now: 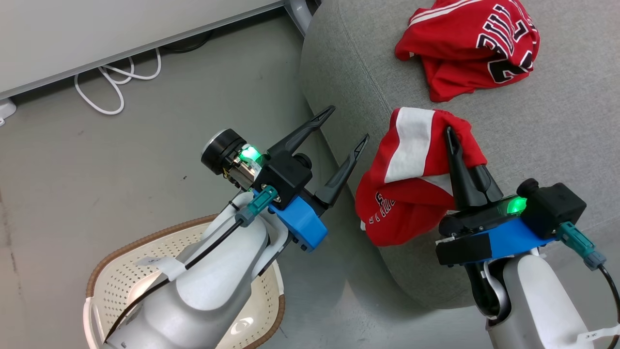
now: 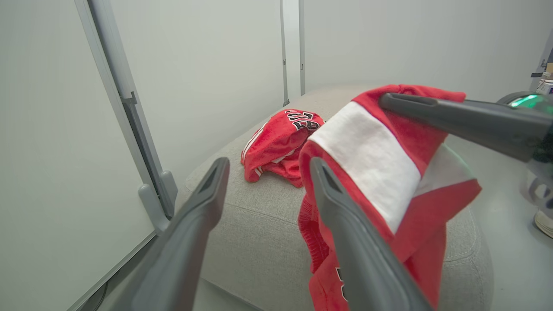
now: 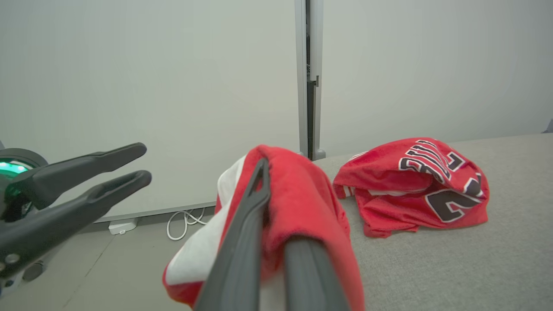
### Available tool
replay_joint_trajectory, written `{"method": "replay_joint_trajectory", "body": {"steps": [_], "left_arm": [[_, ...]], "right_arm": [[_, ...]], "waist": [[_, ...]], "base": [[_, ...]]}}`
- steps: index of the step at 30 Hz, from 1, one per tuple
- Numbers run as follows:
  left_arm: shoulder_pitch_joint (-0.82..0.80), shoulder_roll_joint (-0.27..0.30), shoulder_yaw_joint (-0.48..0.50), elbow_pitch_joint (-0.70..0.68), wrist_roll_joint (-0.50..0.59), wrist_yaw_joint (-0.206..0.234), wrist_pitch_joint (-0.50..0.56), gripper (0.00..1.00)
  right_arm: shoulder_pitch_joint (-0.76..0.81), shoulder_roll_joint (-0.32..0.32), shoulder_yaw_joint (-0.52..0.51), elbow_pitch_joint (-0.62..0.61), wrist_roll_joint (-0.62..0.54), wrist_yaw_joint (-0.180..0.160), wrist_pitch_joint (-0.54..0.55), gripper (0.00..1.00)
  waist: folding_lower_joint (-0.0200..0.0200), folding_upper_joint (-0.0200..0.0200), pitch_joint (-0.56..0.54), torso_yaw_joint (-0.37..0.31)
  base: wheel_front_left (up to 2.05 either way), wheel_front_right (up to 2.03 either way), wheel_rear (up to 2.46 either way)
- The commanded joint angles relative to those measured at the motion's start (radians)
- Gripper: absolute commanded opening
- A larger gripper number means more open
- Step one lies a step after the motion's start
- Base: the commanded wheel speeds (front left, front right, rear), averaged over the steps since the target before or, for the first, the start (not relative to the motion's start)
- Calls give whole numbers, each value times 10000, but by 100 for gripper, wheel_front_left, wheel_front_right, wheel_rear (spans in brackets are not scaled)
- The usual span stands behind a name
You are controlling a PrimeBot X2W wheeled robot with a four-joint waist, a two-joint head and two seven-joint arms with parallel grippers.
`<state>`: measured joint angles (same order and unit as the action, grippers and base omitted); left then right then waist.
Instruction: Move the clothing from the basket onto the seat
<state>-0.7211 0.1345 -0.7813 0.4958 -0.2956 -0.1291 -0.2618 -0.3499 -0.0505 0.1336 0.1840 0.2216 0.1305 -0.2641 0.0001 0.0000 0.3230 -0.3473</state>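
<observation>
One red jersey (image 1: 477,43) with navy-and-white lettering lies crumpled on the grey seat (image 1: 557,131), also seen as the jersey (image 3: 419,185) in the right wrist view. A second red garment (image 1: 411,179) with a broad white stripe hangs over the seat's left edge, with my right gripper (image 1: 453,138) shut on its fabric. This garment (image 2: 389,172) drapes from the right gripper's fingers (image 3: 246,233). My left gripper (image 1: 344,128) stands open, empty, just left of the held garment, above the floor. The cream basket (image 1: 121,286) sits at the lower left, mostly behind my left forearm.
A white cable (image 1: 114,80) loops on the grey floor below a white wall panel (image 1: 97,34). A grey panel leg (image 1: 300,12) stands by the seat's back corner. Bare seat surface (image 1: 557,97) lies right of the held garment.
</observation>
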Motion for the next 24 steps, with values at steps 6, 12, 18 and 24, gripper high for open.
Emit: {"method": "replay_joint_trajectory", "body": {"steps": [6,12,18,24], "left_arm": [[-142,100,69,-53,-71,-19,-47,100],[-268,139,200,-219,20,80,-47,100],[-619,326,300,-413,174,160,-39,100],[-1090,530,335,-644,354,232,36,100]], "right_arm": [[-298,0,-150,-303,-260,5,-5,0],[-1308,3,-372,-595,-741,5,-5,0],[-3281,-307,-1095,-940,-1190,5,-3,0],[-5526,-1069,-2296,-1394,-1339,4,-3,0]], "waist": [[-1,0,95,107],[-1,0,484,348],[-1,0,1409,621],[-1,0,2675,925]], "base": [[0,0,0],[0,0,0],[0,0,0],[0,0,0]]}}
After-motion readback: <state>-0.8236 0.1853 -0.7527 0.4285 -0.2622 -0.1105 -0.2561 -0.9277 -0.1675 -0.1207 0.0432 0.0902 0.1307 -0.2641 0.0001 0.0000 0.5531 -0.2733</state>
